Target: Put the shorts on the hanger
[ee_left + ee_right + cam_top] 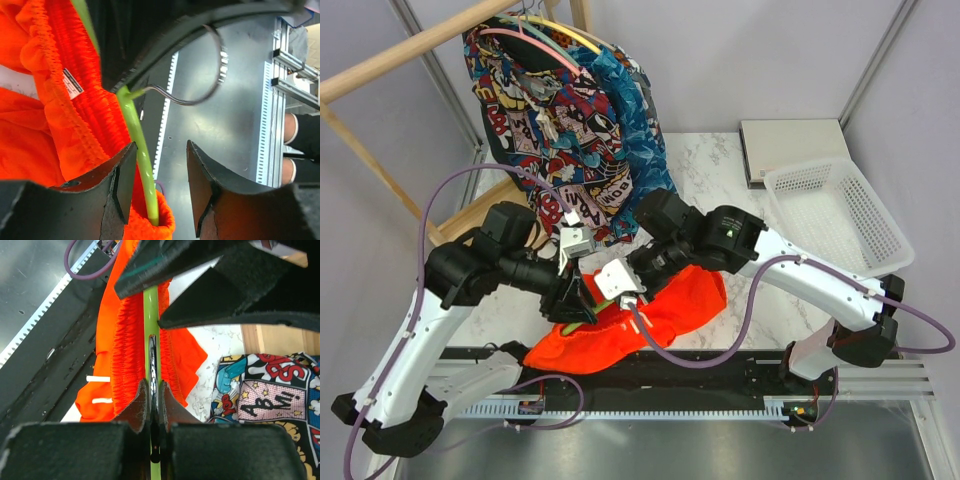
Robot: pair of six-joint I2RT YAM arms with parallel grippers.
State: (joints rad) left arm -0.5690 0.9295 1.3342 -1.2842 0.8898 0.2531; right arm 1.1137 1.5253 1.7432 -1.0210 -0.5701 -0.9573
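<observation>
The orange-red shorts (660,315) hang bunched in the air over the table's near edge, under both grippers. The lime-green hanger (137,135) runs down into the shorts' elastic waistband (75,110), and its metal hook (200,97) sticks out to the right. My left gripper (160,172) is open, with the hanger's arm between the jaws close to the left finger (117,185). My right gripper (155,390) is shut on the hanger (150,310), with the gathered waistband (127,350) on both sides of it. From above, my left gripper (572,293) and my right gripper (620,285) sit close together.
A comic-print garment (545,110) and a blue patterned garment (635,130) hang on a wooden rack (400,55) at the back left, on pink and yellow hangers. A white mesh basket (840,215) and a grey flat box (790,145) stand at the right.
</observation>
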